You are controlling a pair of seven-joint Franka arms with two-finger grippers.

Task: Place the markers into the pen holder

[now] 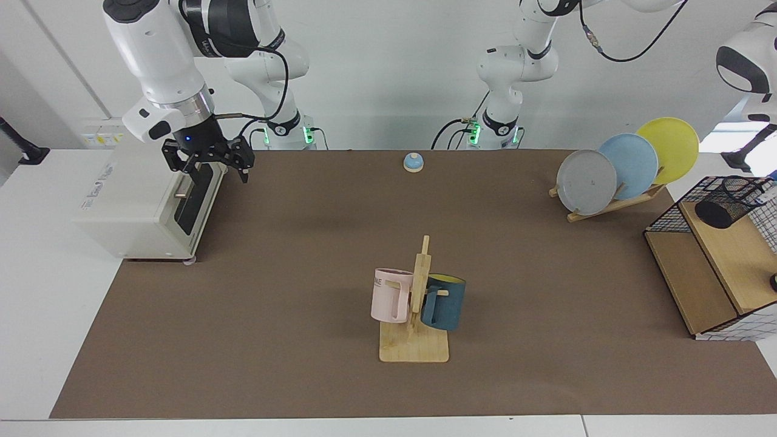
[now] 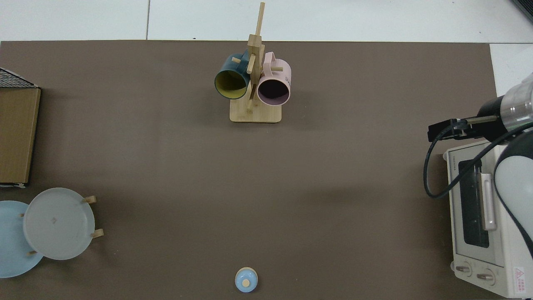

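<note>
The pen holder (image 1: 728, 202), a small black mesh cup, stands on the upper wooden board of the wire shelf (image 1: 698, 285) at the far right of the facing view; the top view does not reach it. No markers show in either view. My right gripper (image 1: 211, 172) hangs open and empty over the front corner of the white toaster oven (image 1: 136, 203); from above it appears as a black bar (image 2: 443, 130) beside the oven (image 2: 479, 216). Of my left arm only the base and shoulder at the top middle and a white and black link (image 1: 743, 60) at the upper right show, and its gripper is out of view.
A wooden mug tree (image 1: 419, 285) with a pink mug (image 1: 388, 296) and a dark blue mug (image 1: 444, 302) stands mid-table. A rack with three plates (image 1: 613, 170) sits back right. A small blue bell (image 1: 413, 161) is near the back edge.
</note>
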